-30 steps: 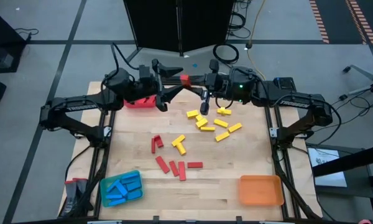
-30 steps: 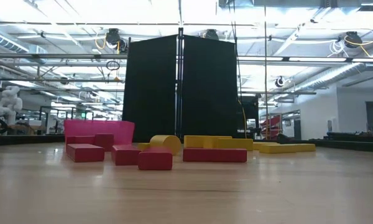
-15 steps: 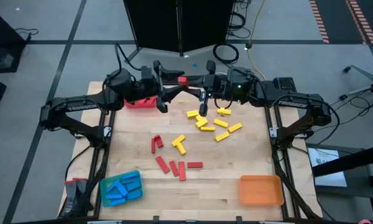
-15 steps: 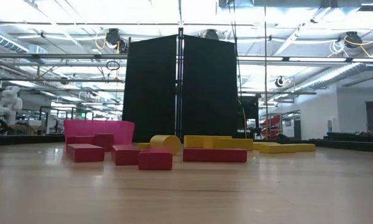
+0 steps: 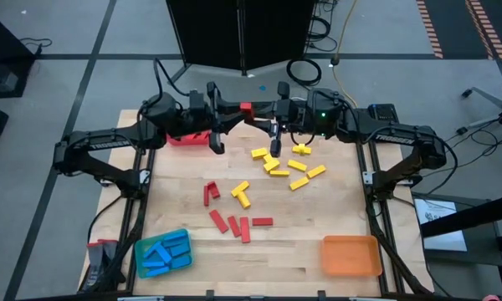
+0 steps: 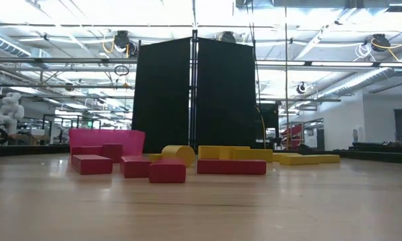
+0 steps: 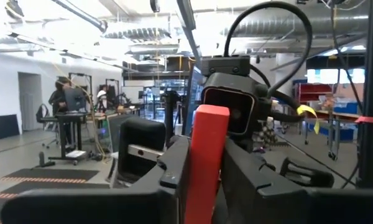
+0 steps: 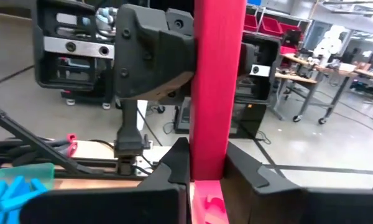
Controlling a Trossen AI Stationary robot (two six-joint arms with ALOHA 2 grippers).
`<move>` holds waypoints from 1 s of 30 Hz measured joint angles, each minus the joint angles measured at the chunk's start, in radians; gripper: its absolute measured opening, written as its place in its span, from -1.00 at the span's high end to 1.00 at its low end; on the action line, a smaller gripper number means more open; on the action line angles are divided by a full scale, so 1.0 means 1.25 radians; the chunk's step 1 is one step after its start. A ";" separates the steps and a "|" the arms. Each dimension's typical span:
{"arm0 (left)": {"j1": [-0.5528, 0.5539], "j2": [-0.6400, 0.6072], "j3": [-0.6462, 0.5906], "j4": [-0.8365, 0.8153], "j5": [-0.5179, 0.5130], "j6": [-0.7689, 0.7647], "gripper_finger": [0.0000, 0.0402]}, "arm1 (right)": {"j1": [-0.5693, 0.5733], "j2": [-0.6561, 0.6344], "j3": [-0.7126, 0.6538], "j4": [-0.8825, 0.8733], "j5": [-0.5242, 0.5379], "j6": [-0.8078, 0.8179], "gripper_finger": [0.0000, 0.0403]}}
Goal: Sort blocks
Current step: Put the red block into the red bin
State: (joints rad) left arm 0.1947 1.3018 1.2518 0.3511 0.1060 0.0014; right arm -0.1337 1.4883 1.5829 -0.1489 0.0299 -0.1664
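The table is a pale wooden board (image 5: 318, 209) in a large workshop hall, with a black screen behind its far edge. On the board lie a loose group of yellow blocks (image 5: 286, 167) toward the right arm's side and a group of red blocks (image 5: 234, 221) near the middle. A blue tray (image 5: 182, 240) with blue blocks stands at the near left corner, an orange tray (image 5: 350, 255) at the near right corner, and a red tray (image 5: 186, 138) at the far edge on the left arm's side.

Above the far edge, between the two arms, one red block (image 5: 247, 109) is held in the air. Both grippers are on it at once. The left gripper (image 7: 205, 180) has its fingers pressed onto one end, and the right gripper (image 8: 208, 168) pinches the other end. In both wrist views the block stands upright between the fingers, so its long axis runs across the line from one gripper to the other, and each wrist camera looks directly at the opposite gripper.

This looks like a handover. The red tray is just beside the left gripper and well apart from the right one, so I judge that the left arm is nearer to the goal. The right gripper should let go first, and then the left arm can carry the block sideways to the red tray.
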 joint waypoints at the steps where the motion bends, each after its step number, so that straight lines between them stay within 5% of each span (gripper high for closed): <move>1: 0.000 0.000 0.000 0.000 0.005 0.001 0.66 | 0.000 0.000 0.000 -0.001 -0.004 0.003 0.80; 12: 0.000 0.000 0.000 -0.003 0.001 -0.009 0.66 | -0.002 0.000 0.000 -0.005 -0.028 0.006 0.77; 22: 0.005 -0.002 0.000 -0.033 -0.050 -0.017 0.70 | -0.016 -0.007 0.000 -0.011 0.019 0.056 -0.35; 26: 0.022 -0.025 0.000 -0.113 -0.095 0.004 0.70 | -0.028 -0.037 0.000 -0.034 0.024 0.071 -0.48; 30: 0.064 -0.081 0.001 -0.301 -0.270 0.004 0.70 | -0.049 -0.096 0.000 -0.143 0.025 0.071 -0.43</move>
State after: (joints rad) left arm 0.2743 1.2008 1.2536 -0.0257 -0.2311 0.0064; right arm -0.1953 1.3688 1.5826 -0.3273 0.0611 -0.0780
